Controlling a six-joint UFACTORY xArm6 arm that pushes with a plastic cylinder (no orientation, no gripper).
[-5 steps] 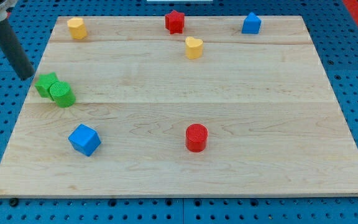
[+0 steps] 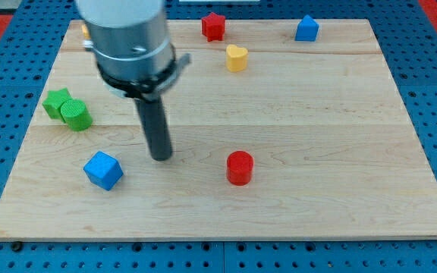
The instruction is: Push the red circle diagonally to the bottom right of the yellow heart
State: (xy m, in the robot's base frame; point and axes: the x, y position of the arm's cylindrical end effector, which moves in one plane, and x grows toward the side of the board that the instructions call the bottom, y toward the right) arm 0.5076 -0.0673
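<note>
bare board between my tip (image 2: 161, 157) and red circle (image 2: 240, 167)

Upright dark rod, my tip (image 2: 161, 157) on the board.

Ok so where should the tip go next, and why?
Probably slide my tip to below the red circle. It sits left of the circle now, and the yellow heart lies straight up the board, so the circle needs pushing upward.
</note>
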